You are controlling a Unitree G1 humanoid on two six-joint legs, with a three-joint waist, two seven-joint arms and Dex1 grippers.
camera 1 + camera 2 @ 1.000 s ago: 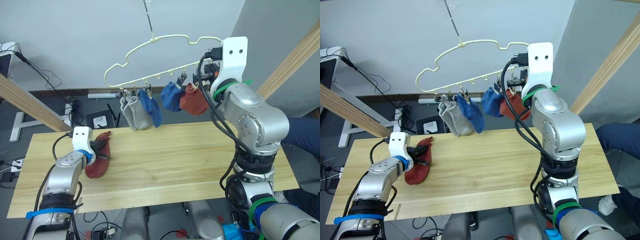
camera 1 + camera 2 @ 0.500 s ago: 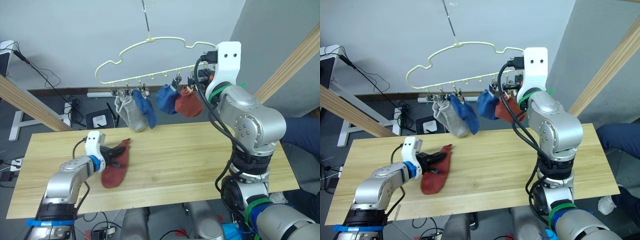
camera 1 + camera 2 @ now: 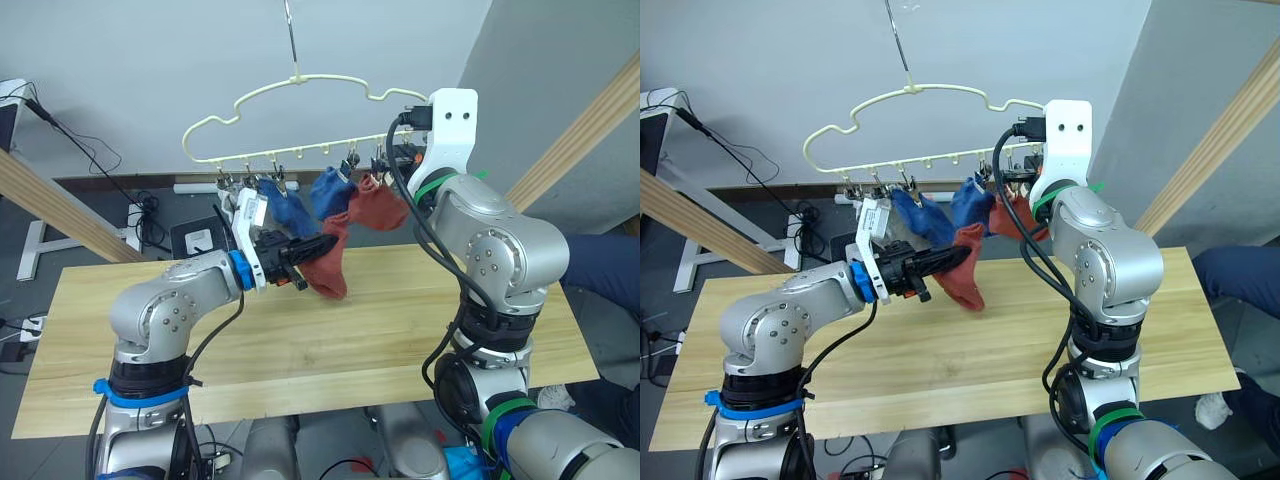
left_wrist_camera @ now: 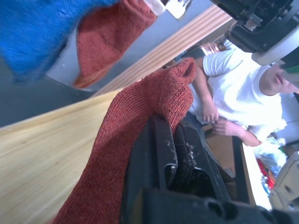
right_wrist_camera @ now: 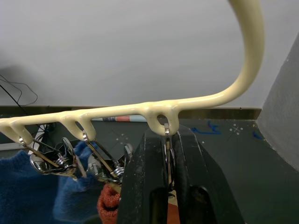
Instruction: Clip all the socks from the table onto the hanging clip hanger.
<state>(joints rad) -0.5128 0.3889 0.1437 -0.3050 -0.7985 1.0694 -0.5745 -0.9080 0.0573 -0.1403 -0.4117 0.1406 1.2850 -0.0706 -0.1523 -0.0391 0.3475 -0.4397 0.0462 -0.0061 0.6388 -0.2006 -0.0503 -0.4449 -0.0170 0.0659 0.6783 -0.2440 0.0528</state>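
- The clip hanger (image 3: pixel 300 100) hangs above the far edge of the worktop (image 3: pixel 400 330), and most of the socks are already on it: a grey one (image 3: pixel 902 227), largely hidden behind the left arm, two blue socks (image 3: pixel 292 212) (image 3: pixel 328 190), and one rust-red sock (image 3: pixel 380 208) near the right end.
- I count at least four clipped socks; a second grey one may hang behind the arm, but I cannot tell.
- The last rust-red sock (image 3: pixel 328 262) is off the worktop, held in the air just below and in front of the hung row, its toe drooping down.
- The left gripper (image 3: pixel 298 250) has its fingers (image 4: pixel 156 158) closed on this sock near the cuff; in the left wrist view the fabric folds over the fingertips.
- The right gripper (image 5: pixel 167 158) is up at the right end of the hanger, its fingers closed around the wire clip (image 5: pixel 166 140) that hangs from a loop of the cream bar, seemingly pressing it for the incoming sock.
- No sock lies on the visible worktop, so this looks like the final one.
- What remains, by my judgement: carry the cuff up to that clip, let the clip bite, and release both grippers.
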